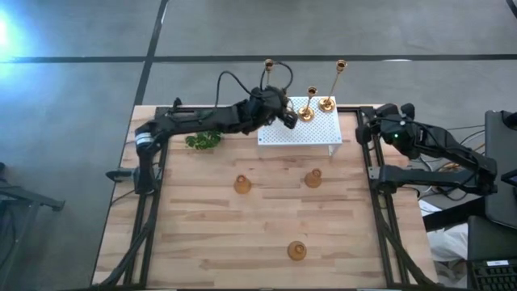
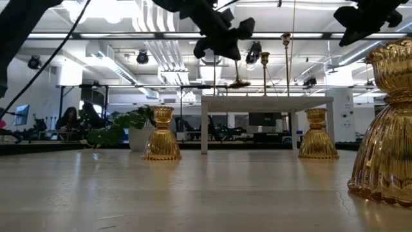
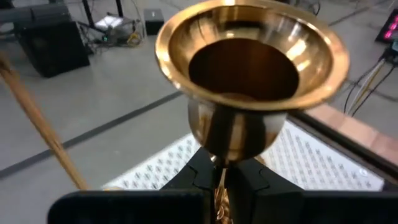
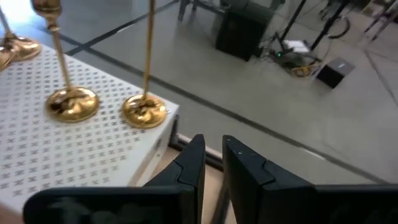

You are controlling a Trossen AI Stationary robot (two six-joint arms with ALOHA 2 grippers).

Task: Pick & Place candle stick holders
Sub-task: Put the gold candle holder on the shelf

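While its fingers pinch the thin stem of one tall candle holder (image 3: 249, 68), the left gripper (image 1: 279, 103) hovers over the white perforated box (image 1: 311, 133), near that box's far left corner. Seven gold candle holders show in all: four thin-stemmed ones at the box, counting the held one, and three squat ones on the wooden table (image 1: 202, 234). Two thin ones, a shorter (image 1: 307, 107) and a taller (image 1: 329, 93), stand on the box's far edge; another (image 1: 268, 69) shows near the left gripper. In front of the box sit squat holders (image 1: 242, 184) and (image 1: 313, 178), the third (image 1: 296, 250) farther forward. A green plant (image 1: 203, 141) lies left of the box, under the outstretched left arm. The right gripper (image 4: 213, 163) waits beside the box's right end, empty, fingers nearly together.
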